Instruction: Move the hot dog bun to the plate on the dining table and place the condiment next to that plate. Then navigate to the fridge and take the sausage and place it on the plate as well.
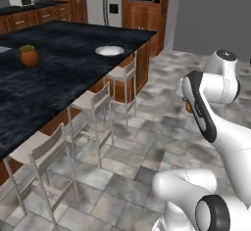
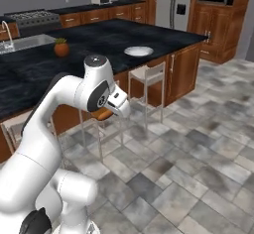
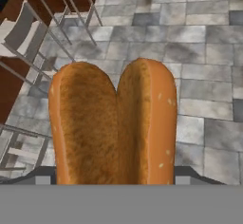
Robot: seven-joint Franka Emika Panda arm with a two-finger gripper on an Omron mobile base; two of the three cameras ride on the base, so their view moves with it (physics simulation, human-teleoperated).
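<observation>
The hot dog bun (image 3: 111, 123), golden brown and split down its middle, stands in my gripper (image 3: 112, 178), which is shut on it; the bun covers the fingertips. In the right base view the bun (image 2: 102, 114) shows as an orange patch under the hand, held over the tiled floor beside the island. A sliver of the bun (image 1: 188, 107) peeks out behind the arm in the left base view. A white plate (image 1: 109, 50) (image 2: 138, 51) lies on the dark island top near its stool-side edge. The steel fridge (image 1: 104, 2) (image 2: 173, 2) stands at the back wall.
Several stools (image 1: 93, 100) (image 2: 148, 74) line the island's near side. A potted plant (image 1: 29, 55) (image 2: 61, 47) sits on the island, with a sink (image 2: 25, 42) behind it. Grey tiled floor (image 2: 198, 144) lies open to the right.
</observation>
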